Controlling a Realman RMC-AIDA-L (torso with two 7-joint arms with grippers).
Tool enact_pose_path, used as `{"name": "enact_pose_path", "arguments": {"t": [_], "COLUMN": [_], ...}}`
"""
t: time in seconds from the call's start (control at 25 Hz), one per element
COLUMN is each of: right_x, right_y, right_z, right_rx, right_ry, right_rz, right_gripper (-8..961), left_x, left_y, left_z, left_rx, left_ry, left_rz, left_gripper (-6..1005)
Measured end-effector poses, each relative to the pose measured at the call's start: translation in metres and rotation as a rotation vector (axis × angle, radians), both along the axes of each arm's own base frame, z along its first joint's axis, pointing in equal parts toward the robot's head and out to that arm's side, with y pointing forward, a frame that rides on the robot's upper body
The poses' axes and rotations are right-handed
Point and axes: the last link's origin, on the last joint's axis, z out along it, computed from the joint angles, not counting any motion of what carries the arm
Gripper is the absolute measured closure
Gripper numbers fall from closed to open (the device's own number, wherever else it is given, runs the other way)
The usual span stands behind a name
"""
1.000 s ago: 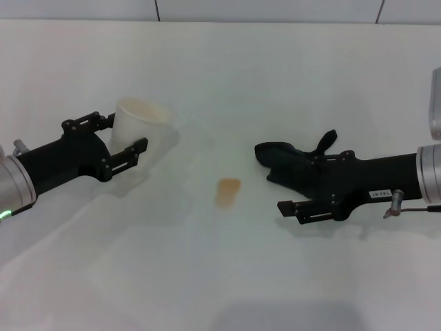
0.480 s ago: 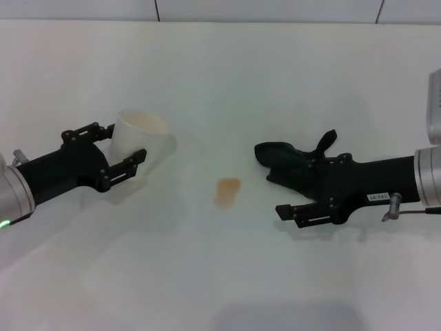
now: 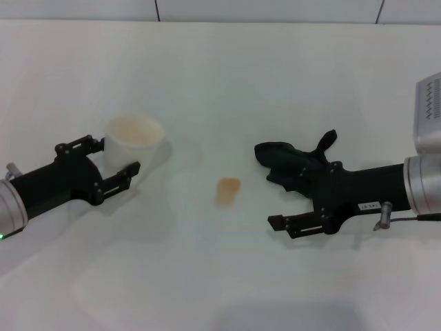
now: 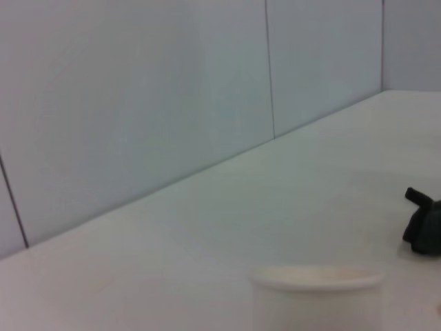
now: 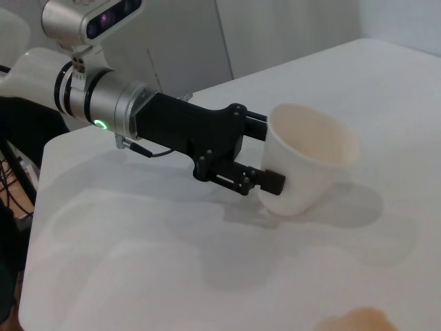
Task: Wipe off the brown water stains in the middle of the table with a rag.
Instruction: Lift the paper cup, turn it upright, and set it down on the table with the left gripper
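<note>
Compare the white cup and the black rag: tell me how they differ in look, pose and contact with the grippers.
The cup is white, rigid and round, standing with its mouth up; the rag is black, soft and lumpy, lying flat with a flap pointing up. The cup is held between the fingers of the left gripper; the rag lies partly beneath the right gripper, ungrasped. Both rest on the table, on opposite sides of the brown stain.

Behind your work surface at 12 o'clock you have a pale grey panelled wall (image 4: 138, 103), thin dark vertical seams (image 4: 269, 69), soft even light, faint shadows
</note>
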Motion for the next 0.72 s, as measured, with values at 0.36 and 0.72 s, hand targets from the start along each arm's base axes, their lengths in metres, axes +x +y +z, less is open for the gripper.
{"name": "enact_pose_path", "arguments": {"t": [0.36, 0.72], "right_x": [-0.006, -0.01], "right_y": [-0.005, -0.008], "right_z": [-0.006, -0.01], "right_rx": [-0.02, -0.028], "right_ry": [0.004, 0.003], "right_rz": [0.02, 0.034], "right_gripper": [174, 175], "left_x": [-0.019, -0.022], "left_y": [-0.019, -0.027], "left_z": [0.013, 0.017], "left_rx": [0.022, -0.003], "left_ry": [-0.012, -0.013], "left_rz": [0.081, 0.083], "left_gripper": [314, 156]}}
